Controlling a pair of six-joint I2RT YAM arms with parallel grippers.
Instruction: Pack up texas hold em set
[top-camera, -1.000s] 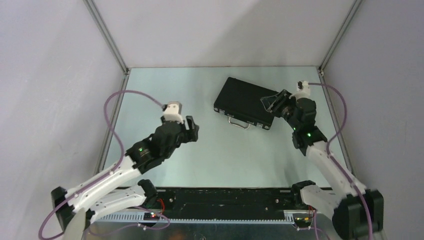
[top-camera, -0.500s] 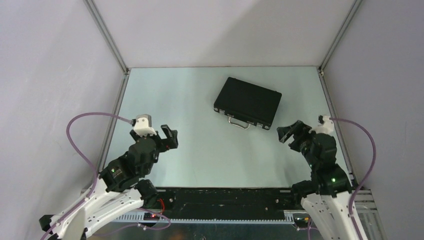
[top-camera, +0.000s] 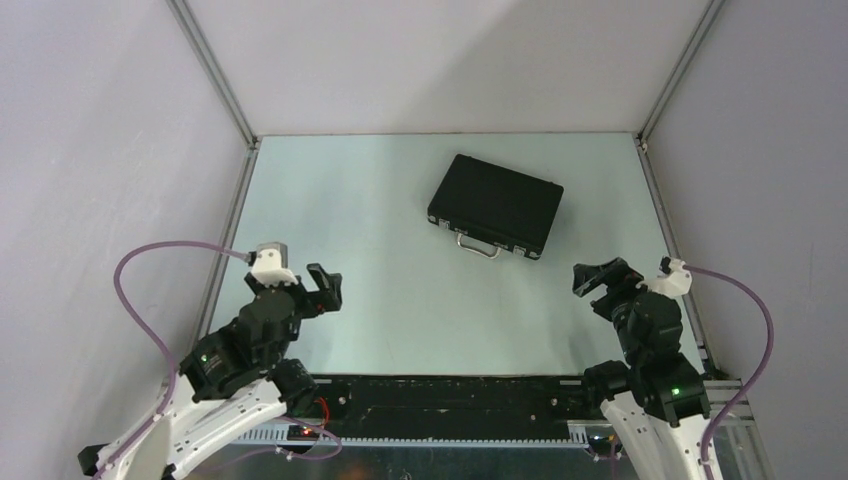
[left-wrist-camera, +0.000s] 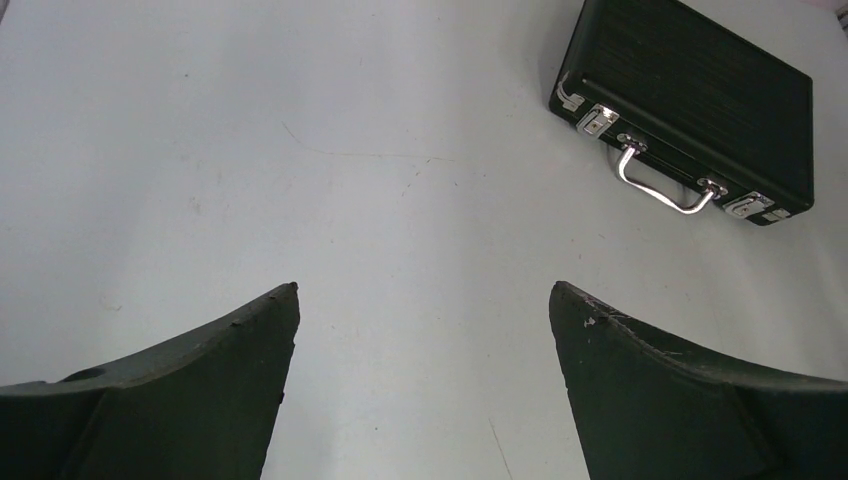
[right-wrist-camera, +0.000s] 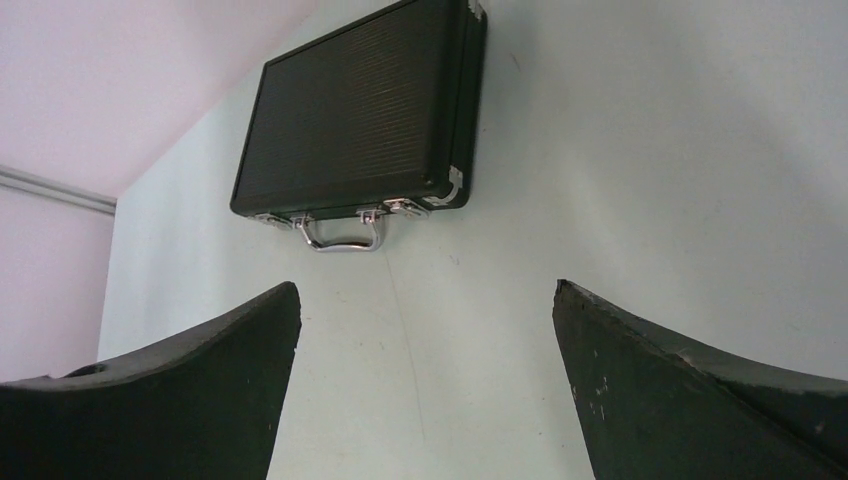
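Nearest the camera, both arms are tucked in by the near edge of the table (top-camera: 380, 200), each with a purple cable looping off its wrist.

The left gripper (top-camera: 327, 283) sits low on the left side, jaws spread wide with nothing between them. Its wrist view shows just bare table in the gap. The right gripper (top-camera: 598, 275) is much the same on the right side: fingers wide apart, holding nothing, hanging over the table.

Further out is the black briefcase (top-camera: 497, 205), lying flat on the table with the lid down. It's in the far half, a bit right of center, and turned slightly so it isn't square to the table edges. The long side with the silver handle (left-wrist-camera: 665, 185) faces back toward the arms, with a silver latch (left-wrist-camera: 600, 118) on either side of the handle, and the handle lies flat against the table.

Position-wise, the case is well apart from both grippers. From the left one it's ahead and off to the right, and from the right one it's ahead and a little to the left. Neither gripper touches it. The right gripper looks like the nearer of the two.
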